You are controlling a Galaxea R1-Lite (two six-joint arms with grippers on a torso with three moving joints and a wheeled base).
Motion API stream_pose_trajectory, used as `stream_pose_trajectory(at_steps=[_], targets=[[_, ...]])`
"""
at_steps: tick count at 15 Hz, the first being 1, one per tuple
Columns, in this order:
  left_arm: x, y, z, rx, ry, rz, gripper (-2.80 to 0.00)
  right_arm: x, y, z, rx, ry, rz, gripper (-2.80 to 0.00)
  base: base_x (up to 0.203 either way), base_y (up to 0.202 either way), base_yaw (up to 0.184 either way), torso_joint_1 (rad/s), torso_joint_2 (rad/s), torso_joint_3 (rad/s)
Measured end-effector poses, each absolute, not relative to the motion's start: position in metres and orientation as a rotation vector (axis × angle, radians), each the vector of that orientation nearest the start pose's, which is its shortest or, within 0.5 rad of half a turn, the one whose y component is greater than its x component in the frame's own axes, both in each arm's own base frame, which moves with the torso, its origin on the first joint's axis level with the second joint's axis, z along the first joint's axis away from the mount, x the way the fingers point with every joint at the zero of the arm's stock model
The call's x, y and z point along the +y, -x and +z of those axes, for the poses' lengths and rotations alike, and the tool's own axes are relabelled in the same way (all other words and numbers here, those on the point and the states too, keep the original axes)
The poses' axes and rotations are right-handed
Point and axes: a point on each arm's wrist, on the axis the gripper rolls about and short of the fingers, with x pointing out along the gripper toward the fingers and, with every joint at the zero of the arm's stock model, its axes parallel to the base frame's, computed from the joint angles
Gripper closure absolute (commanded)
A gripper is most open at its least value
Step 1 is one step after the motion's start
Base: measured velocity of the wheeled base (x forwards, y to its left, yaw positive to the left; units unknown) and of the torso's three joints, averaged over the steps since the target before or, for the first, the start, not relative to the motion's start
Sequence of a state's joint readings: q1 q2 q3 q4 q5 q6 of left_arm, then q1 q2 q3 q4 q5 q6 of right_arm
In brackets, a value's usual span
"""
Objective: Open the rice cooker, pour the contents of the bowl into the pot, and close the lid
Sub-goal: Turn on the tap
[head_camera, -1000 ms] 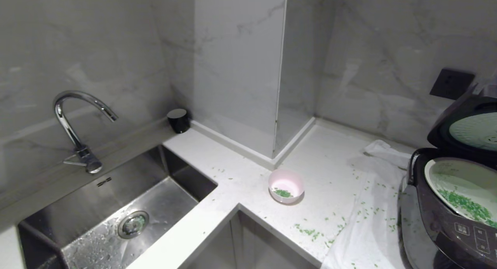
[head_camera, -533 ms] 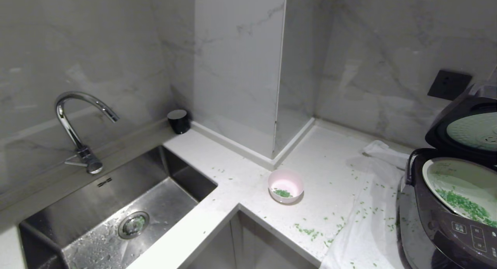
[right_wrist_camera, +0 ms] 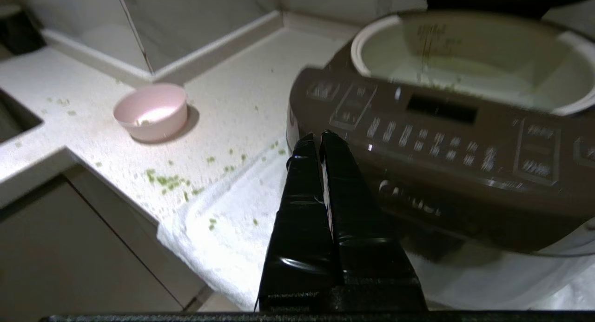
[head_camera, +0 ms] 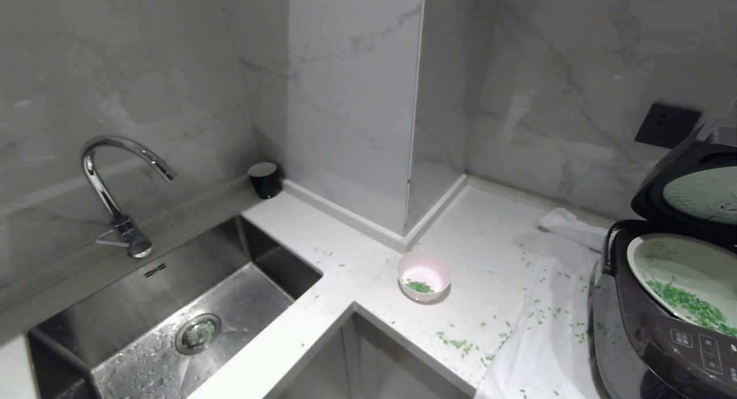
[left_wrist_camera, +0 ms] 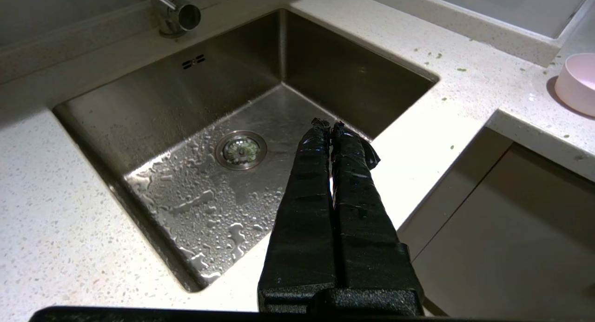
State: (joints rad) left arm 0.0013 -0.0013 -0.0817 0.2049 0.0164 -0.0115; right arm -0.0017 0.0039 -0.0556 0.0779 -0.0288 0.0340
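Observation:
The dark brown rice cooker [head_camera: 662, 330] stands at the right edge of the counter. Its lid [head_camera: 685, 192] is raised, silvery plate showing. Green bits [head_camera: 691, 304] lie in the pale pot [head_camera: 645, 255]. The pink bowl [head_camera: 424, 275] sits upright near the counter's inner corner with a few green bits [head_camera: 419, 286] in it. Neither arm shows in the head view. My right gripper [right_wrist_camera: 316, 135] is shut and empty, high before the cooker's [right_wrist_camera: 441, 141] left front corner, with the bowl [right_wrist_camera: 151, 110] off to one side. My left gripper [left_wrist_camera: 327, 123] is shut and empty over the sink's near edge.
A steel sink [head_camera: 173, 272] with a curved faucet [head_camera: 109, 180] fills the left. A white cloth [head_camera: 553, 330] lies under the cooker. Spilled green bits [head_camera: 458, 344] dot the counter and cloth. A black cup [head_camera: 264, 179] stands at the back wall, a socket [head_camera: 668, 124] above the cooker.
The whole head view is almost unchanged. Nothing on the counter has moved.

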Motion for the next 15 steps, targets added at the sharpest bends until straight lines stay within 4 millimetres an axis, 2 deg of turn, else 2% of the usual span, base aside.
stream_pose_trajectory(at_steps=[2,4,7,9,11,12,15], targets=[[0.000,0.030,0.077,0.122,0.010,0.018,0.00,-0.001,0.029,0.104,0.011,-0.055,-0.028,0.00,0.000,0.000,0.000,0.000,0.00,0.000],[0.000,0.031,0.077,0.122,0.009,0.020,0.00,0.000,0.022,0.137,0.041,-0.093,0.006,0.00,0.000,0.000,0.000,0.000,0.00,0.000],[0.000,0.031,0.077,0.122,0.010,0.021,0.00,0.002,-0.006,0.205,0.082,-0.125,0.109,0.00,0.000,0.000,0.000,0.000,0.00,0.000],[0.000,0.031,0.077,0.122,0.009,0.021,0.00,0.005,-0.037,0.245,0.116,-0.139,0.191,0.00,0.000,0.000,0.000,0.000,0.00,0.000],[0.000,0.031,0.077,0.122,0.008,0.021,0.00,0.008,-0.074,0.265,0.192,-0.153,0.248,0.00,0.000,0.000,0.000,0.000,0.00,0.000],[0.000,0.031,0.077,0.122,0.008,0.021,0.00,0.011,-0.095,0.268,0.243,-0.160,0.272,0.00,0.000,0.000,0.000,0.000,0.00,0.000],[0.000,0.031,0.077,0.122,0.007,0.021,0.00,0.029,-0.152,0.261,0.454,-0.208,0.349,0.00,0.000,0.000,0.000,0.000,0.00,0.000]])
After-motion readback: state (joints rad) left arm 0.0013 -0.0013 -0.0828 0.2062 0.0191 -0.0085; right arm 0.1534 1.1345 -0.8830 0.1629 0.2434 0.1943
